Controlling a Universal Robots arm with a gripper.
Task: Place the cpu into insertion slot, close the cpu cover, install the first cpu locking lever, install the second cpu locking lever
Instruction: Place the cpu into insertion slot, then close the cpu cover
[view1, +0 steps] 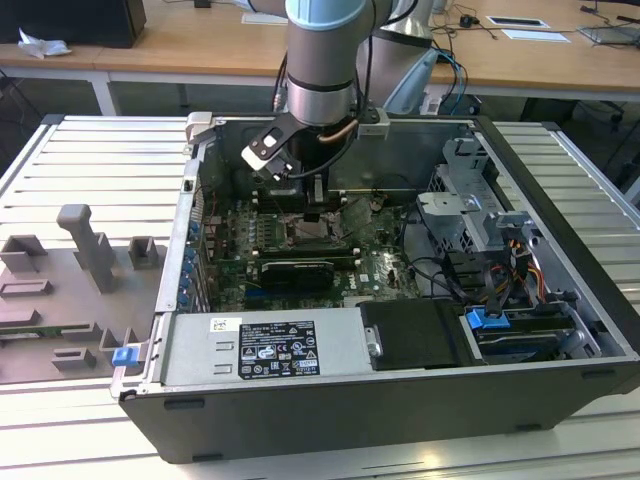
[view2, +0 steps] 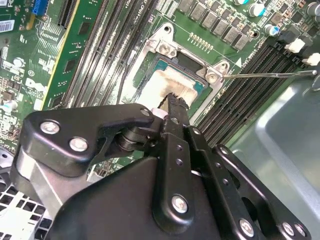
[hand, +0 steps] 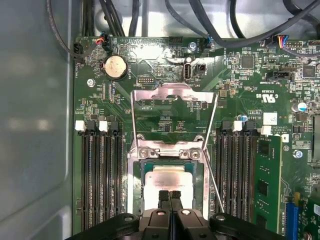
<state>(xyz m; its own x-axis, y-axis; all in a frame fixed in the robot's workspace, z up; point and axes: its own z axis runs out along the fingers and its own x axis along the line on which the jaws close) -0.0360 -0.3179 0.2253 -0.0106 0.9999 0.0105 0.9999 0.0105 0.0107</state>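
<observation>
Claw (hand: 170, 196) was pinched narrow, tips on the cpu (hand: 167, 178), which lay flat in the insertion slot (hand: 134, 195), 12 o'clock of the black card (view1: 295, 270) in the exterior view. The cpu cover (hand: 172, 91) stood open. Reckon no pushing was needed, just checking it sat level.

The pale square cpu (hand: 167, 179) lies flat in the silver-rimmed insertion slot (hand: 134, 192). The silvery cpu cover (hand: 172, 92) is swung open off the slot's edge.

In slot (hand: 145, 175): cpu (hand: 170, 177). Right above slot: gripper (hand: 169, 196). Swung open off slot, hinged at one edge: cover (hand: 172, 92). On two opposite sides of slot: memory banks (hand: 102, 175).
</observation>
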